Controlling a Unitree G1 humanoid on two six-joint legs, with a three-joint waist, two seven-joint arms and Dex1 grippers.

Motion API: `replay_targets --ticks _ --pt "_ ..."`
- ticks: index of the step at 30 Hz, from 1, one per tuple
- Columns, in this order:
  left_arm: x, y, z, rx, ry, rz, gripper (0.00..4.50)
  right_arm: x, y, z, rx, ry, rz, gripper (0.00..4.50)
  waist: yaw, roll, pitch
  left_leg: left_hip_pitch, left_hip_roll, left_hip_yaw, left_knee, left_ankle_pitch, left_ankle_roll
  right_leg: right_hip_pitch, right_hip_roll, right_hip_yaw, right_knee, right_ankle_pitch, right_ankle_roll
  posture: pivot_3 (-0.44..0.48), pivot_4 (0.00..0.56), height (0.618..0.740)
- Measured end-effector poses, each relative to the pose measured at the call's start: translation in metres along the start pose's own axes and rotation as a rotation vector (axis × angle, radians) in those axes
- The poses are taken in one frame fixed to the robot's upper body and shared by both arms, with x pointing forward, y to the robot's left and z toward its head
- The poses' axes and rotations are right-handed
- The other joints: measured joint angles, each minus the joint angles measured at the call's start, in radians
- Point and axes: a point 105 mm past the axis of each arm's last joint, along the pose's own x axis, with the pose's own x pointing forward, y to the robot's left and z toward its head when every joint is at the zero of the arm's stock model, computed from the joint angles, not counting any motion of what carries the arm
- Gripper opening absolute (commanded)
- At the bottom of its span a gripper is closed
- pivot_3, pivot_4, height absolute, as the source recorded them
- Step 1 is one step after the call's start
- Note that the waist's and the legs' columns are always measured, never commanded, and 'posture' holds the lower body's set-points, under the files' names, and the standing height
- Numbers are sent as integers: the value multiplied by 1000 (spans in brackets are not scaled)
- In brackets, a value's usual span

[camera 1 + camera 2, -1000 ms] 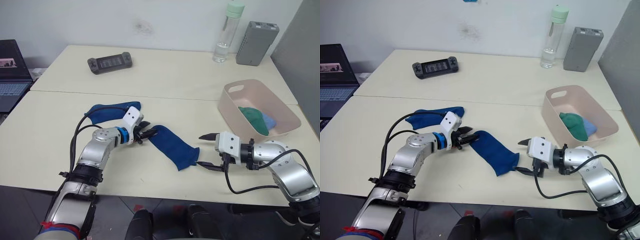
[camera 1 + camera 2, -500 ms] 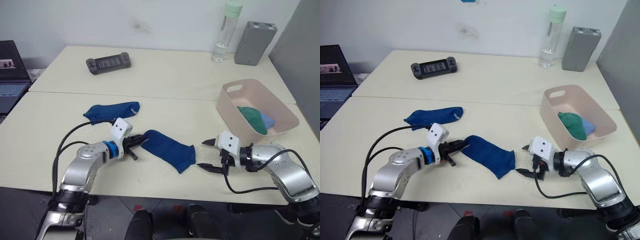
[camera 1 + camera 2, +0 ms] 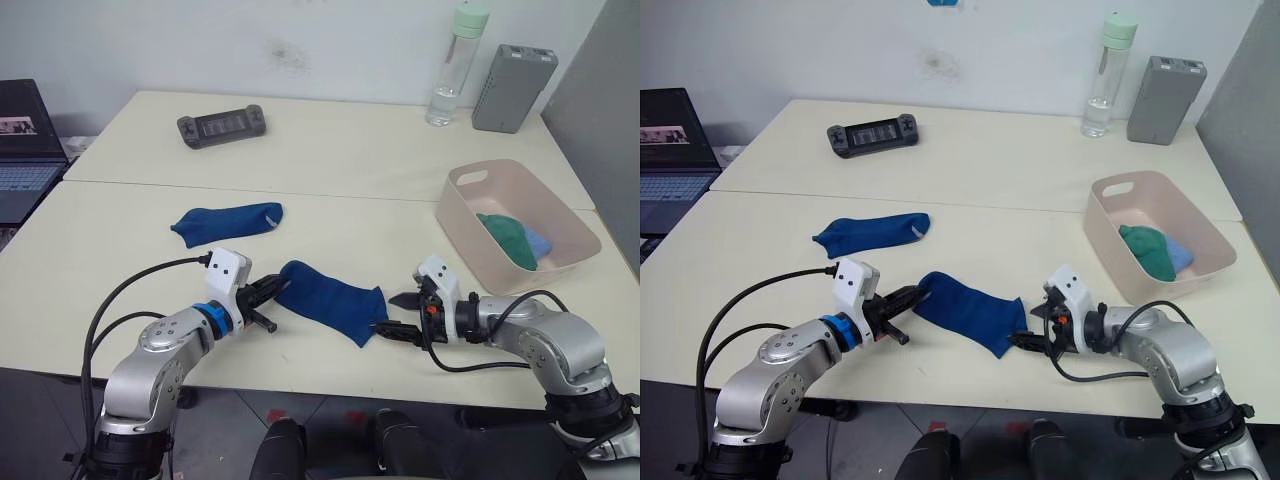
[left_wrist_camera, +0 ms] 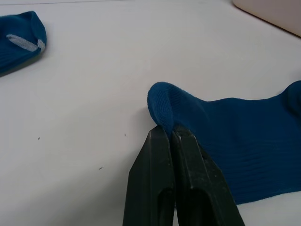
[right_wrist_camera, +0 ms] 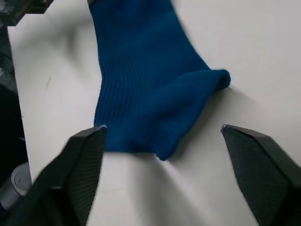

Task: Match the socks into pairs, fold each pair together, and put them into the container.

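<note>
Two pale tables stand pushed together against a white wall. At the far left edge of the frame sits a laptop, a dark handheld console lies toward the upper left, and a clear bottle and a grey ribbed box stand at the upper right.

Left of centre one dark blue sock lies flat by itself. Below it the left gripper has its fingers pressed together on the rolled end of the second dark blue sock, which stretches across the lower middle of the frame. At that sock's other end the right gripper stands wide open, one finger either side of the cuff, not yet touching the fabric as far as I can tell. Right of centre the pink container already holds a green bundle and a light blue one.

To my eye the step is taking the sock by both ends so it can be laid on its mate. The right gripper should close squarely over the cuff, catching both layers. Then both arms would do well to lift together, keeping the sock taut so it comes down flat on the other one.
</note>
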Motion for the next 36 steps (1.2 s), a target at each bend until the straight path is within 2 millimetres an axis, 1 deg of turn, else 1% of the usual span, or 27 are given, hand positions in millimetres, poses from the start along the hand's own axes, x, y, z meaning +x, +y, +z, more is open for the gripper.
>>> replay_targets --ticks 6,8,9,10,13,16,19,21,24,26,28,29,31,32,33,35,36 --pt "-2 1 -1 3 7 0 0 0 -3 1 30 -4 -6 1130 -2 0 0 0 0 0 0 0 0 0 0 0 0 0 0 0 150 740" --pt "-5 3 0 3 7 6 0 1 -1 3 31 -8 6 311 -3 0 0 0 0 0 0 0 0 0 0 0 0 0 0 0 150 740" --pt "-5 4 -1 3 9 10 0 1 -1 3 30 -9 6 62 -3 0 0 0 0 0 0 0 0 0 0 0 0 0 0 0 150 740" --pt "-6 4 -1 1 9 12 0 0 -2 4 29 -8 6 26 -4 0 0 0 0 0 0 0 0 0 0 0 0 0 0 0 150 740" --pt "-8 -2 -2 -25 -4 11 0 -5 -7 7 34 -7 2 26 -4 0 0 0 0 1 0 0 0 0 0 0 0 0 0 0 150 740" --pt "-11 -8 -7 -55 -5 23 0 -18 -21 13 15 2 -31 26 -4 0 0 0 0 1 0 0 0 0 0 0 -1 0 0 0 150 740" --pt "-12 -12 -11 -74 -5 39 0 -26 -32 16 -7 15 -55 26 -4 0 0 0 0 1 0 0 0 0 0 1 -1 0 0 0 150 740" --pt "-12 -13 -12 -82 -9 43 0 -26 -35 14 -6 27 -58 26 -4 0 0 0 0 1 0 0 0 0 0 1 -1 0 0 0 150 740" --pt "-8 -12 -14 -84 -17 72 0 -22 -39 0 4 102 -57 26 -4 0 0 0 0 2 0 0 0 0 0 1 -1 0 0 0 150 740" --pt "-7 -11 -16 -86 -10 83 0 -21 -40 -1 8 107 -57 26 -4 0 0 0 0 2 0 0 0 0 0 1 -1 0 0 0 150 740" --pt "-7 -11 -18 -85 -3 86 0 -20 -39 1 2 95 -53 26 -5 0 0 0 0 2 0 0 0 0 0 1 -1 0 0 0 150 740" --pt "-7 -12 -19 -84 -2 84 0 -19 -39 4 -7 85 -50 216 -5 0 0 0 0 2 0 0 0 0 0 1 -1 0 0 0 150 740" --pt "-6 -13 -20 -67 -1 70 466 -18 -38 10 -34 61 -47 610 -5 0 0 0 0 1 0 0 0 0 0 1 -1 0 0 0 150 740" --pt "-7 -12 -20 -55 -1 67 640 -19 -38 11 -42 52 -43 886 -5 0 0 0 0 1 0 0 0 0 0 1 -2 0 0 0 150 740" --pt "-8 -10 -19 -44 -2 67 983 -20 -38 14 -53 40 -42 1297 -5 0 0 0 0 2 0 0 0 0 0 1 -2 0 0 0 150 740" --pt "-10 -8 -18 -27 2 59 1596 -25 -39 18 -92 25 -43 1967 -5 0 0 0 0 2 0 0 0 0 0 1 -2 0 0 0 150 740" --pt "-12 -6 -17 -17 5 59 1998 -28 -41 21 -110 14 -50 2374 -5 0 0 0 0 2 0 0 0 0 0 1 -3 0 0 0 150 740"
